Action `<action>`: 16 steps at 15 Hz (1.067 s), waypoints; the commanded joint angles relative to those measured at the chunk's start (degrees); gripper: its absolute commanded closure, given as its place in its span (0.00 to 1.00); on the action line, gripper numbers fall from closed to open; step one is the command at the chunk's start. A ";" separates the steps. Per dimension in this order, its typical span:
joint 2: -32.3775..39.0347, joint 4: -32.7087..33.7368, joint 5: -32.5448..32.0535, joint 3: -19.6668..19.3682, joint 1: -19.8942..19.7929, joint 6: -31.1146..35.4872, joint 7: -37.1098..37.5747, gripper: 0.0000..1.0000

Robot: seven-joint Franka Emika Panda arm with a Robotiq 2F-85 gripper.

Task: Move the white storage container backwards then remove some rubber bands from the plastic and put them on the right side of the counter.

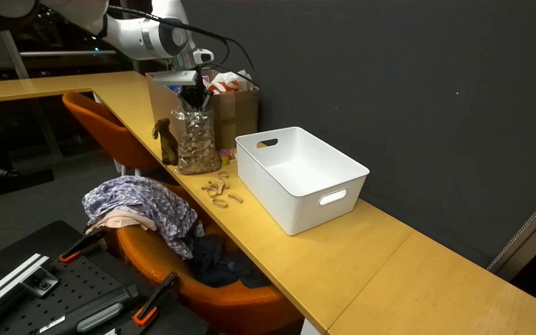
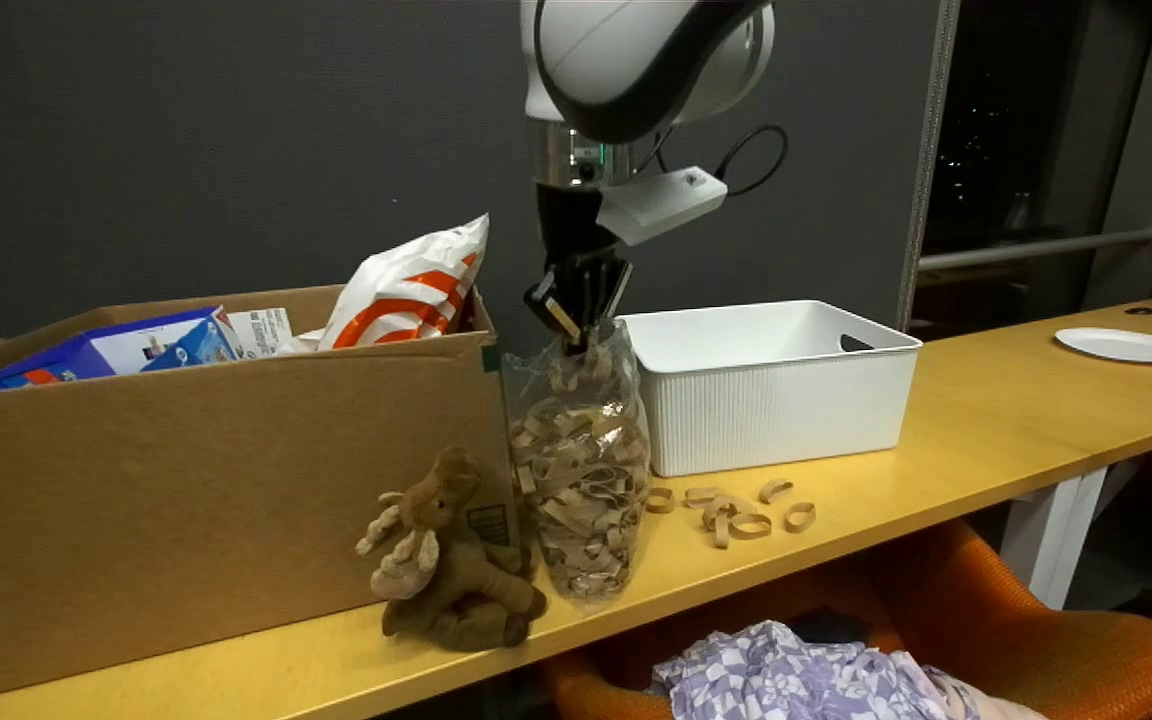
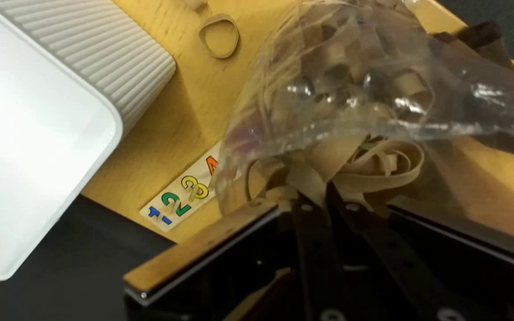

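Gripper (image 2: 577, 346): pointed down at the mouth of the bag (image 1: 196, 120), its fingertips close together — a few bands (image 3: 308, 179) were pinched there, above the main mass.
Bag: clear and upright, showing tan-brown bands through much of its height; it stood on the counter (image 1: 286, 260) between the box (image 2: 206, 500) and the bin (image 2: 781, 415), near the front edge.
Loose bands (image 2: 721, 530): a small group on the counter, some overlapping, some lying singly — near the foot of the bag, between the bin and the front edge.
Bin: white, upright, just beside the bag and near the dark wall (image 1: 389, 93); a slot handle showed at each end.
Box: cardboard, with a white-and-orange packet (image 2: 406, 290) and blue packaging (image 2: 166, 340) above its rim.
Toy (image 2: 466, 590): brown plush, sat in front of the box, just beside the bag.
Tub (image 1: 224, 157): small, yellow with a purple lid, stood just beside the bag in an exterior view.
Strip (image 3: 179, 200): bore coloured numbers in the wrist view, its far end behind the bag.
Plate (image 2: 1131, 346): lay on the counter, well apart from the bin.
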 commanded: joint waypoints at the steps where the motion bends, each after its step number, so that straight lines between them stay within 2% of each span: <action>1: -5.29 -2.73 -0.71 0.37 -0.44 0.21 1.26 0.99; 6: -12.60 -6.94 -1.31 -0.47 -0.67 -0.66 4.62 0.99; 10: -21.14 -17.47 -2.57 -2.36 -1.40 -0.83 10.62 0.99; 13: -25.54 -25.98 -2.60 -2.73 -4.04 0.56 12.39 0.99; 16: -24.44 -30.13 -2.09 -2.69 -7.55 3.17 10.58 0.99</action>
